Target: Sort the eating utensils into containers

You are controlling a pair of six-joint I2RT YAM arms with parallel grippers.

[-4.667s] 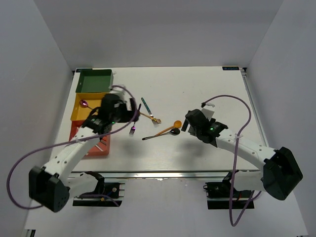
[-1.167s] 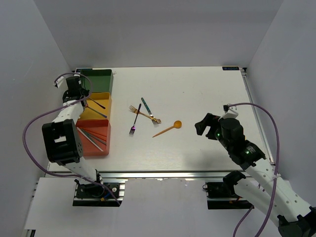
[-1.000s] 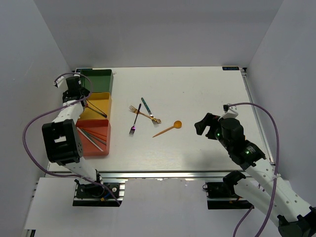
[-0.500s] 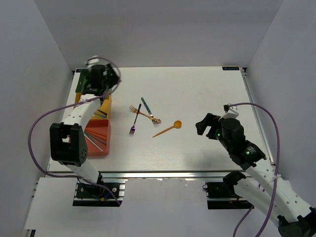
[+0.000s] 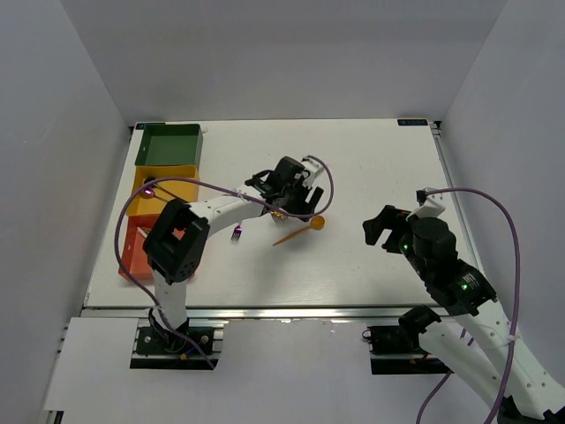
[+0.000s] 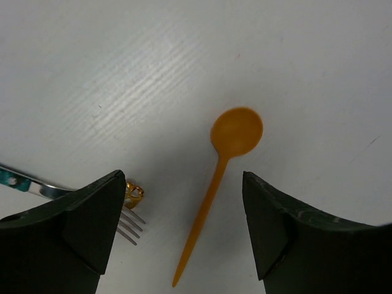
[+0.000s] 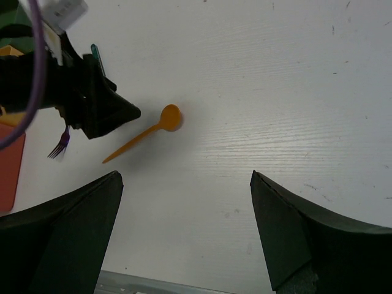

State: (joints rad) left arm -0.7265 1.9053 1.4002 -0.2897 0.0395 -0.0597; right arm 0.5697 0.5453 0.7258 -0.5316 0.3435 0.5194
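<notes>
An orange spoon (image 5: 301,230) lies at the table's middle, seen close in the left wrist view (image 6: 215,184) and small in the right wrist view (image 7: 144,135). My left gripper (image 5: 298,209) hovers just above it, open, the spoon's handle between its jaws (image 6: 184,226). A gold fork end (image 6: 131,193) and a teal handle (image 6: 12,179) lie by the left finger. A purple fork (image 5: 237,234) lies to the left. Green (image 5: 168,146), yellow (image 5: 146,205) and orange-red (image 5: 132,256) containers line the left edge. My right gripper (image 5: 388,228) is open over bare table (image 7: 184,214).
The left arm stretches across from the near left and covers part of the orange-red tray and the utensils at the middle. Its purple cable loops above the yellow tray. White walls enclose the table on three sides.
The left arm has swung from the trays at the left to the table's middle, over the orange spoon, and its jaws have opened. The right arm has drawn slightly right.
</notes>
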